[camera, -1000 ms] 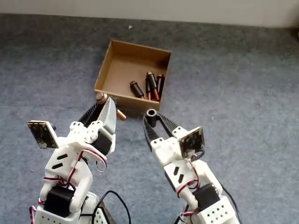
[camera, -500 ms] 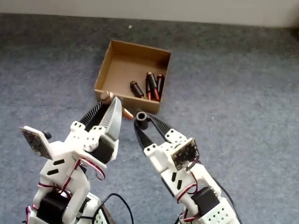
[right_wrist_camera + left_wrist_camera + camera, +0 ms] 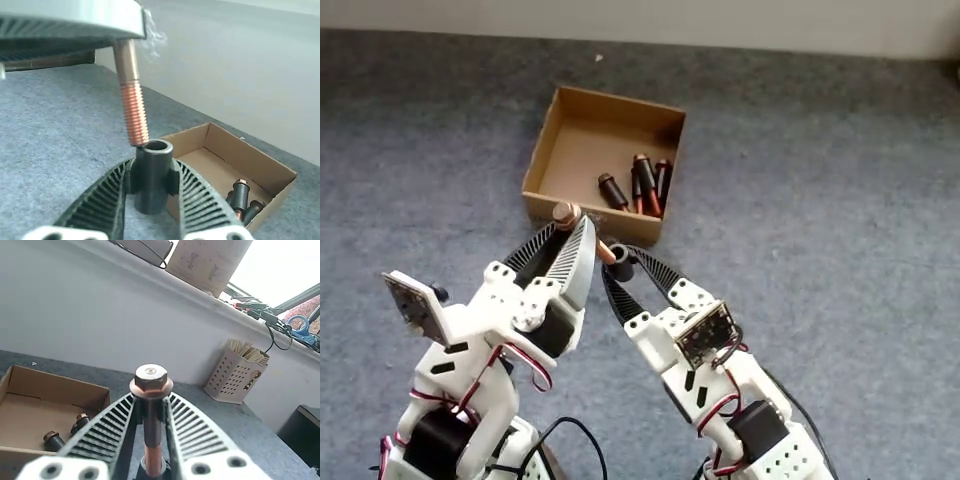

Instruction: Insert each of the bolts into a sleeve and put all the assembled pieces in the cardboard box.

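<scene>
Bolt (image 3: 563, 212) sits clamped in the left gripper (image 3: 570, 232) in the high view, its threaded end pointing toward 4 o'clock at the sleeve (image 3: 620, 267), which the right gripper (image 3: 622, 272) pinches. The cardboard box (image 3: 544, 165) lies at 12 o'clock from both and holds several assembled pieces (image 3: 640, 185). In the left wrist view, the fingers (image 3: 112, 427) squeeze the bolt's shank under its hex head. In the right wrist view, the bolt's tip sits at the upright sleeve's rim.

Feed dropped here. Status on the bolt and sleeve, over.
Left gripper shut on bolt. Right gripper shut on sleeve. Bolt tip at sleeve's rim, not yet in. Nothing between them.
</scene>
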{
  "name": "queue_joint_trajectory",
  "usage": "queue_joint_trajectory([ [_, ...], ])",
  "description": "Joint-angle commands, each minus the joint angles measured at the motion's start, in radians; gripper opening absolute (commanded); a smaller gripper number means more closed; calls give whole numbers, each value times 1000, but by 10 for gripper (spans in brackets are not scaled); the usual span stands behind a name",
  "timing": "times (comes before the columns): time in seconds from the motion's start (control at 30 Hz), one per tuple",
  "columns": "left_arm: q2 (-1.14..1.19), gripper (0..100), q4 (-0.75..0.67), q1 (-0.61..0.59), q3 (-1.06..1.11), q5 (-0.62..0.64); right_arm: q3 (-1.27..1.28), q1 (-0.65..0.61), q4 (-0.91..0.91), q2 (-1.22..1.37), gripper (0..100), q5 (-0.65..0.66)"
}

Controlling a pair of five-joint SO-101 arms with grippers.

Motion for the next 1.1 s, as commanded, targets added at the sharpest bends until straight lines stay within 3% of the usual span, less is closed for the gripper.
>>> queue_joint_trajectory([
  [0.0, -2, 6, -21, 10, -4, -14, 50, -13, -21, -30, 5, 51],
  [0.23, -1, 6, -26, 15, 59, -15, 50, -13, -21, -30, 5, 63],
  [0.43, -1, 6, -135, 13, 99, -15, 50, -22, -19, -27, 5, 64],
  [1.07, -4, 6, -138, 76, 88, -14, 51, -22, -19, -22, 5, 66],
])
